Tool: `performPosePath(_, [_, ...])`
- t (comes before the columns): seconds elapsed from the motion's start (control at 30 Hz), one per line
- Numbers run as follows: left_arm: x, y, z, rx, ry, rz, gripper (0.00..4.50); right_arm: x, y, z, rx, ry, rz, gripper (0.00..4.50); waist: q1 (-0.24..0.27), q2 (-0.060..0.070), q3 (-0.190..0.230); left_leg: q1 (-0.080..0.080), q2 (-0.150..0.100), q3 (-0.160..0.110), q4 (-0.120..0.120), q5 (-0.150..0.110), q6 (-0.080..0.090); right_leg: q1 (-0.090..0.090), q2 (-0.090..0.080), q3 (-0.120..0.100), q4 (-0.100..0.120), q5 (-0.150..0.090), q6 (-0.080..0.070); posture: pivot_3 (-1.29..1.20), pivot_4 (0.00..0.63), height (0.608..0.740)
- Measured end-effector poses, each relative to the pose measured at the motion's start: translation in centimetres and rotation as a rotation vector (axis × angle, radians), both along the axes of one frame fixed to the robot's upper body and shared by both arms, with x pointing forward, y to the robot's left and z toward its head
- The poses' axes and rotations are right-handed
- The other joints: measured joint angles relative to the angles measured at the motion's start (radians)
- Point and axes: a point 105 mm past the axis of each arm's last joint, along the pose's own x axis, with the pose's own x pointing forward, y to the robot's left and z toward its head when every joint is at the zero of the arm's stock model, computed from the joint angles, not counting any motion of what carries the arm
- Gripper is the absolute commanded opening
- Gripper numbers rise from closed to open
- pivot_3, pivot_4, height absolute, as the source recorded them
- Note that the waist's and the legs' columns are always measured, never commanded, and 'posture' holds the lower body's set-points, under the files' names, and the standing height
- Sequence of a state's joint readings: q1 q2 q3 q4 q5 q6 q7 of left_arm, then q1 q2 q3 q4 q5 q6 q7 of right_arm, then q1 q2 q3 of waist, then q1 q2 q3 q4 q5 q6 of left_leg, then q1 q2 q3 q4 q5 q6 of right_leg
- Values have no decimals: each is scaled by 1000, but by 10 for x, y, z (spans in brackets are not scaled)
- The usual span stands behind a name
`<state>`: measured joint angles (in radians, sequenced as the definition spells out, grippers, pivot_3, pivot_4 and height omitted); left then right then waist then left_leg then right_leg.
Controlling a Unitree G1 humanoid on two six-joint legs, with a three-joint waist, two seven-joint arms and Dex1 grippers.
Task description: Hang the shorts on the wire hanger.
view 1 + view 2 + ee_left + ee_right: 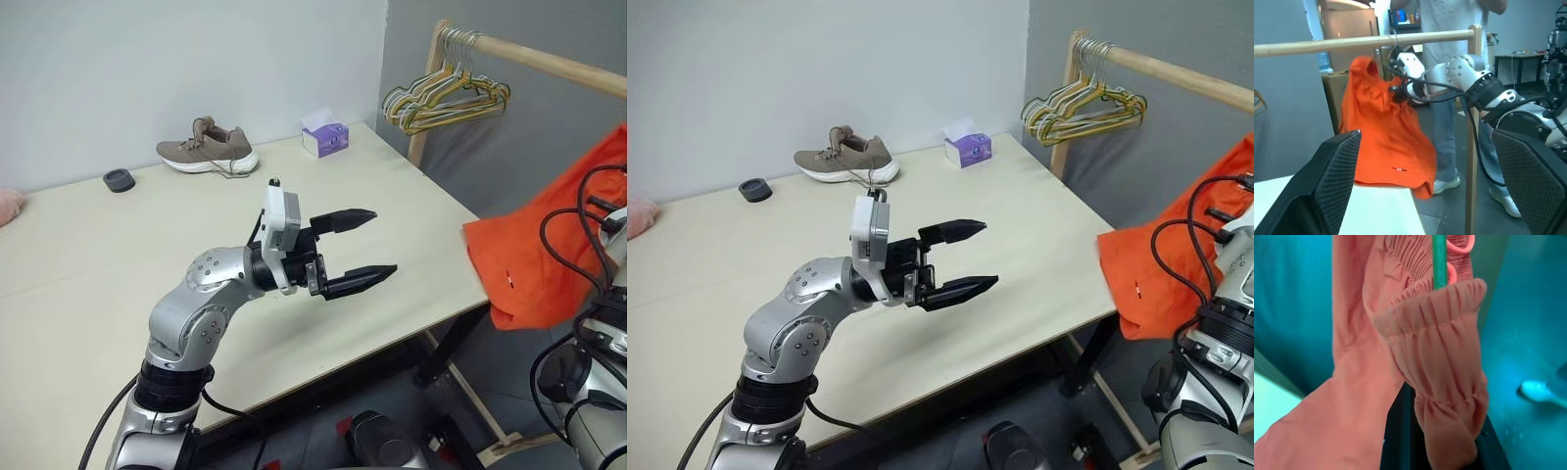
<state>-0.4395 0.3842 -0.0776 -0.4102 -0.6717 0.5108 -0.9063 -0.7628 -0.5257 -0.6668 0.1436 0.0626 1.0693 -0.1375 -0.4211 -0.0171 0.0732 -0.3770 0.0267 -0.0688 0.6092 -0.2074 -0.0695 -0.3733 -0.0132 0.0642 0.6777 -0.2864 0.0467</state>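
Observation:
The bright orange shorts hang in the air off the table's right edge, and their lower hem rests on the table's corner. My right gripper is shut on the shorts near the gathered waistband, holding them up just below the wooden rail. A thin greenish wire, apparently part of the wire hanger, runs along the waistband beside the pinkish drawstring; the rest of it is hidden. My left gripper is open and holds nothing. It hovers over the table, pointing right toward the shorts.
A bunch of yellow, green and pale hangers hangs on the rail of the wooden rack. A shoe, a purple tissue box and a small black disc sit along the table's far edge. A person stands behind the rack.

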Motion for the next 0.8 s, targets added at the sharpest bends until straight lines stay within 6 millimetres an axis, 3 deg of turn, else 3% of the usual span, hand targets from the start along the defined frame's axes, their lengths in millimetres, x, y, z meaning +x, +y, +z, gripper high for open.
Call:
performPosePath(0.27, [-3, -4, 4, -19, -11, -20, 4484, 0, -10, -4, 55, 31, -10, 0, -1, 0, 0, 0, 0, 4, 0, -1, 1, 0, 0, 4, -3, 0, 0, -370, 21, 740])
performPosePath(0.57, [-5, -8, 11, -42, -28, -42, 4484, 5, -2, -2, 117, 5, 37, 0, -3, -1, 0, 0, 0, 6, 0, -1, 2, 0, 0, 6, -5, 0, 1, -374, 25, 740])
performPosePath(0.7, [-6, -9, 11, -44, -27, -46, 4500, 6, 9, -4, 163, -31, 59, 1062, -3, -1, 0, 0, 0, 6, 0, -1, 2, 0, 0, 6, -5, 1, 1, -375, 25, 740])
performPosePath(0.8, [-6, -10, 11, -48, -24, -51, 4500, 4, 16, -8, 182, -50, 74, 2133, -2, 0, 1, 0, 0, 6, 0, -1, 2, 0, 0, 7, -6, 1, 1, -376, 25, 740])
